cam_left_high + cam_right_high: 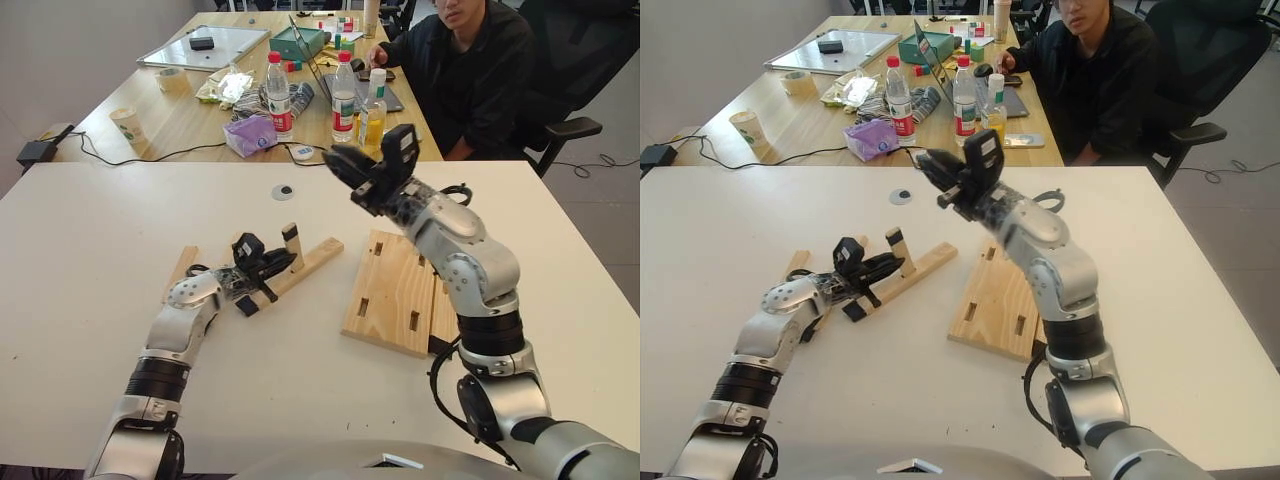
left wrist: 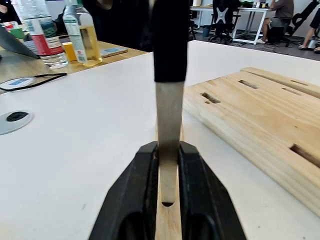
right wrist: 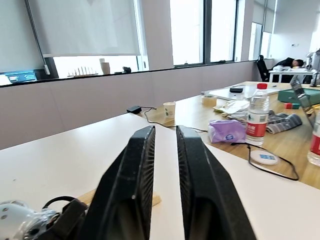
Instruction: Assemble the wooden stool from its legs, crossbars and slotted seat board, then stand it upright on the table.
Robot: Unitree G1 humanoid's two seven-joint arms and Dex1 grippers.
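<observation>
A long wooden leg (image 1: 312,259) with a black cap at one end lies on the white table, and a shorter black-tipped piece (image 1: 292,240) stands up from it. My left gripper (image 1: 268,266) is low on the table, shut on this leg assembly; in the left wrist view its fingers (image 2: 145,175) pinch a thin wooden bar (image 2: 169,107). The slotted seat board (image 1: 392,290) lies flat to the right, partly over another board (image 1: 443,315). Raised above the seat board's far edge, my right gripper (image 1: 340,162) holds nothing, its fingers (image 3: 137,165) nearly together.
Another wooden piece (image 1: 181,268) lies by my left forearm. A round cable grommet (image 1: 284,192) sits in the white table (image 1: 100,250) farther back. Bottles (image 1: 343,95), a purple pack (image 1: 250,134) and a paper cup (image 1: 127,124) stand on the wooden table behind.
</observation>
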